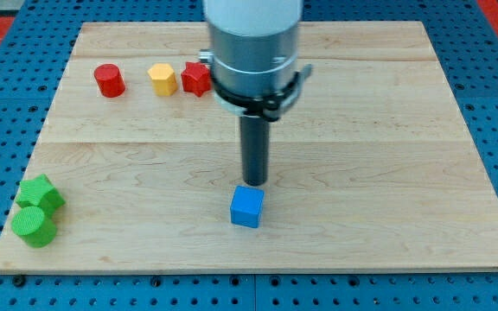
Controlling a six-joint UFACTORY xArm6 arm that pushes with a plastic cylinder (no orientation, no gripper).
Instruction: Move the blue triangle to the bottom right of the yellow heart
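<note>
My tip (pixel 254 182): a bare rod end without fingers, low, just behind the blue cube (pixel 247 207). Red cylinder (pixel 109 80), yellow block (pixel 162 79), red star (pixel 196 79) stood top left; two green blocks (pixel 36 210) bottom left.

The board (pixel 361 130) was a pale wooden slab of joined planks, sitting on a blue pegboard surface (pixel 7 104). Up near the view's top left there was a red cylinder (pixel 109 80), then a yellow hexagon block (pixel 162 79) with a red star-ish block (pixel 196 79) right up against it. Down at the bottom left edge a green star-shaped block (pixel 40 194) and a green cylinder (pixel 34 225) were touching, and a blue cube (pixel 247 206) sat alone near the bottom middle.
</note>
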